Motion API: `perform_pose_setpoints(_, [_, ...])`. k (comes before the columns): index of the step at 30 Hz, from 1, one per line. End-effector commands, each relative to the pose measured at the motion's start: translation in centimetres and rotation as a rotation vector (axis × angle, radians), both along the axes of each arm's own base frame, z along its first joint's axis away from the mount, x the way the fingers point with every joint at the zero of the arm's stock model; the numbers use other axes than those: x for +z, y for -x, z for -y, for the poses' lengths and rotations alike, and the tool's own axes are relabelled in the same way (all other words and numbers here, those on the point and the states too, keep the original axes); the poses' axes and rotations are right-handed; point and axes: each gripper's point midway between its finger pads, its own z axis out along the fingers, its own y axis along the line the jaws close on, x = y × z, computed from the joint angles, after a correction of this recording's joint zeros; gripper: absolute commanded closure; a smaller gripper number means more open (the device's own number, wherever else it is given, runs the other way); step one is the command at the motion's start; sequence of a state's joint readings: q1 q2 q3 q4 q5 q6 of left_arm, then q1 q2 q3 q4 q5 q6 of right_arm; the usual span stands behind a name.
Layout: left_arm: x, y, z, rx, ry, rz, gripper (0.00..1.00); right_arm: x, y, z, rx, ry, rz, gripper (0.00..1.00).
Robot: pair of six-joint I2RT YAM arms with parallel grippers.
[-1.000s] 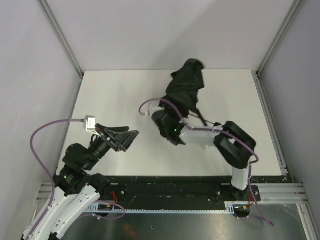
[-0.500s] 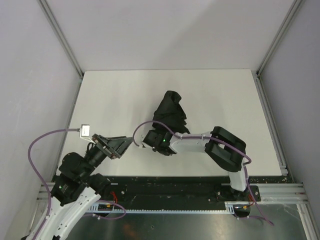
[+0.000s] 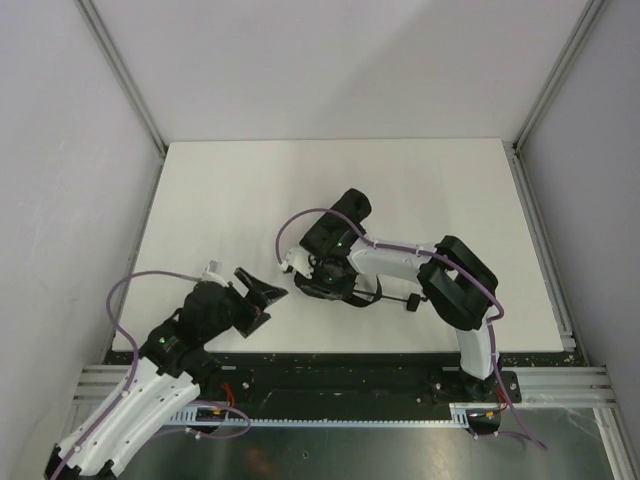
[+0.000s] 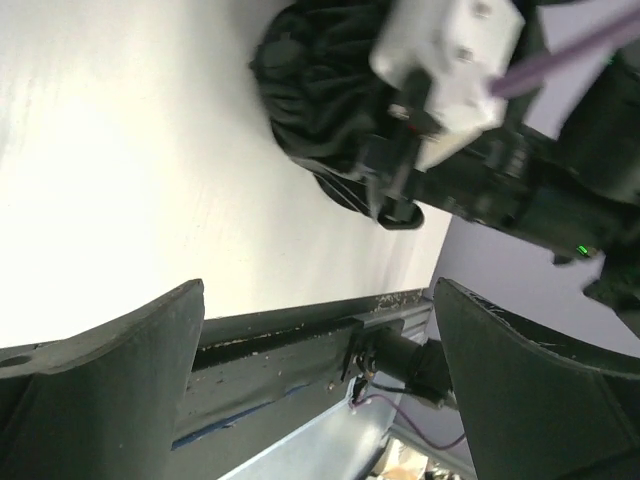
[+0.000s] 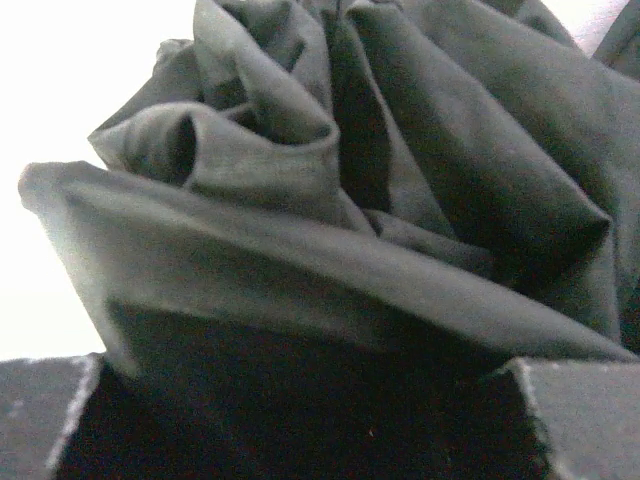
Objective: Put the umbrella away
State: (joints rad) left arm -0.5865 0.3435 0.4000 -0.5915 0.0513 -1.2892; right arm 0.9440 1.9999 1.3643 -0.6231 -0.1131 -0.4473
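Observation:
The black umbrella (image 3: 330,284) lies bunched near the table's front middle, mostly hidden under my right arm; its thin shaft with a small black end (image 3: 409,303) sticks out to the right. In the right wrist view its folded matte fabric (image 5: 330,200) fills the frame and sits between the jaws. My right gripper (image 3: 318,272) (image 5: 310,440) is shut on the umbrella's canopy. My left gripper (image 3: 268,290) (image 4: 320,400) is open and empty, just left of the umbrella and apart from it. The left wrist view shows the fabric bundle (image 4: 310,90) beyond the open fingers.
The white table (image 3: 230,200) ends at a dark front rail (image 3: 330,365) close to both grippers. Grey walls and metal posts (image 3: 125,80) close in the left, back and right sides. Purple cables (image 3: 130,290) loop off both wrists.
My right arm has dragged the umbrella from the back middle to the front middle, and the canopy has bunched up. My left gripper has come down and turned, still open.

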Motion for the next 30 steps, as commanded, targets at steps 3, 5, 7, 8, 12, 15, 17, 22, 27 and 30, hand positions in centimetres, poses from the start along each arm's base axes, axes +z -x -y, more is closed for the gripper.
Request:
perform_pose_setpoints(3, [-1.8,-1.9,0.8,0.136,0.134,-0.134,0.01,-6.3,8.1,4.1,-0.016,0.141,-0.408,1.0])
perform_pose_setpoints(5, [-2.7,-2.2,1.8,0.137,0.206,-0.181,0.0,-6.3,8.0,3.8,-0.019,0.127,-0.417,1.0])
perform_pose_setpoints(7, [-3.2,-2.8,2.4,0.145,0.254,-0.193,0.01,-6.4,7.8,3.7,-0.025,0.119,-0.425,1.0])
perform_pose_setpoints(8, [-3.4,-3.2,2.4,0.158,0.262,-0.186,0.01,-6.4,7.7,3.7,-0.029,0.113,-0.434,1.0])
perform_pose_setpoints(12, [-3.2,-5.0,2.1,0.207,0.289,-0.132,0.01,-6.3,7.6,3.4,-0.048,0.079,-0.48,1.0])
perform_pose_setpoints(15, [-2.7,-6.3,2.6,0.2,0.335,-0.07,0.01,-6.2,7.4,3.3,-0.057,0.059,-0.504,1.0])
perform_pose_setpoints(17, [-2.9,-6.8,2.9,0.186,0.323,-0.05,0.0,-6.0,7.3,3.2,-0.065,0.044,-0.523,1.0])
perform_pose_setpoints(22, [-3.2,-8.4,3.6,0.146,0.233,-0.004,0.01,-5.5,6.8,2.9,-0.076,0.018,-0.549,1.0])
perform_pose_setpoints(27, [-4.4,-9.7,3.6,0.151,0.15,0.015,0.01,-4.9,6.4,2.7,-0.079,-0.007,-0.557,1.0])
perform_pose_setpoints(30, [-4.9,-10.5,4.0,0.137,0.125,0.029,0.01,-4.6,6.3,2.5,-0.082,-0.026,-0.568,1.0])
